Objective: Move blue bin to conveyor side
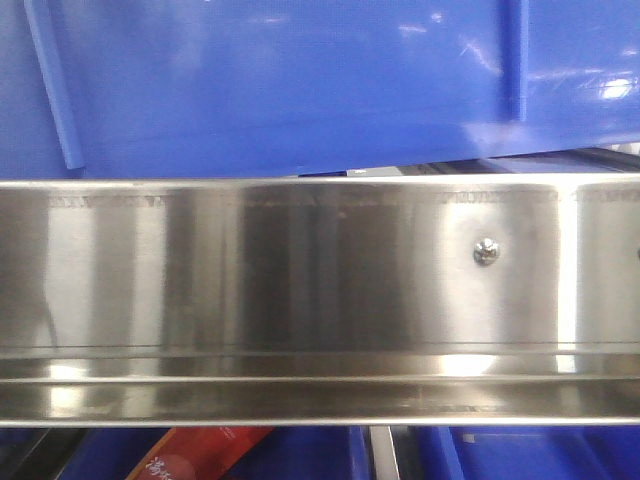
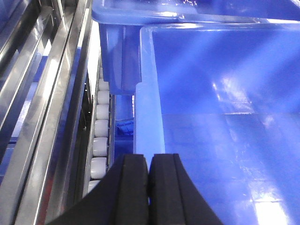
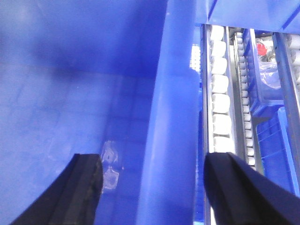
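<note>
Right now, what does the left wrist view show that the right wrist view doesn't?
Left wrist only: the left claw shut over the blue bin rim, a second blue crate behind it. Right wrist only: the right claw open, straddling the bin's side wall, small blue trays beyond. Both: the bin's interior and white rollers alongside.

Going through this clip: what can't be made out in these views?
Front view: the stainless-steel rail hides what the blue bin rests on; the red item is cut off by the bottom edge.
Left wrist: the shut fingers of the left gripper cover the rim; grip unconfirmed.
Right wrist: the right gripper straddles the rim; contact unclear.
No view shows the whole roller conveyor.
</note>
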Controlling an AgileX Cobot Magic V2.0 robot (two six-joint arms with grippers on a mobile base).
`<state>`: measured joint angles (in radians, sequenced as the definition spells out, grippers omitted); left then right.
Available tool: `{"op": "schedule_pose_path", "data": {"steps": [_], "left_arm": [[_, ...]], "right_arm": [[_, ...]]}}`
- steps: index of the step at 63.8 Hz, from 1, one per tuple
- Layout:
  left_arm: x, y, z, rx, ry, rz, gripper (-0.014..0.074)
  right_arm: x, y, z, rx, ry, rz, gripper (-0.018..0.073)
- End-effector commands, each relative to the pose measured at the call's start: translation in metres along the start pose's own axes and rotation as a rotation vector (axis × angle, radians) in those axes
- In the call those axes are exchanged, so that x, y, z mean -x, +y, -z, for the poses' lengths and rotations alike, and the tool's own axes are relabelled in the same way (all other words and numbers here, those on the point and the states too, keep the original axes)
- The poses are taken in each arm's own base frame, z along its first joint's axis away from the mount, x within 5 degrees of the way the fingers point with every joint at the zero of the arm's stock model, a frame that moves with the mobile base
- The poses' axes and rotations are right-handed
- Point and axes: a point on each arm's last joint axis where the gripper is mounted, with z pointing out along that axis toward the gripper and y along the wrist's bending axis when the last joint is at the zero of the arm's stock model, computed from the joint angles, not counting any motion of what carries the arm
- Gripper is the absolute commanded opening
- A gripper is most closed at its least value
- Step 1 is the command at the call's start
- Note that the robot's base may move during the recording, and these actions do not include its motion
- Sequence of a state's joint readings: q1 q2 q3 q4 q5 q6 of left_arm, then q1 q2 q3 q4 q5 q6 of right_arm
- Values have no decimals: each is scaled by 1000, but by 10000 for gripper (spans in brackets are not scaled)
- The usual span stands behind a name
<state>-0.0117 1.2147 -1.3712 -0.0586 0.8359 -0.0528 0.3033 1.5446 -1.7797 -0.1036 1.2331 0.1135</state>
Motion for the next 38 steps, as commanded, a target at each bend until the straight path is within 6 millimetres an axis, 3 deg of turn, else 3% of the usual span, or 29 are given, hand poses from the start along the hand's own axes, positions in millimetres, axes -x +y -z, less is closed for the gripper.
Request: {"op": "schedule_pose_path", "data": {"steps": [1,32,38], "left_arm": [[2,-1,2,-9,-9,3,-19],[1,-1,2,-8,4,3,-19],[1,-1,2,-8,4,3,-19]], "right_arm": [[0,-1,5,-2,-23,9,352],[0,0,5,6,-20,7,348],[0,0,5,6,-20,7,298]]}}
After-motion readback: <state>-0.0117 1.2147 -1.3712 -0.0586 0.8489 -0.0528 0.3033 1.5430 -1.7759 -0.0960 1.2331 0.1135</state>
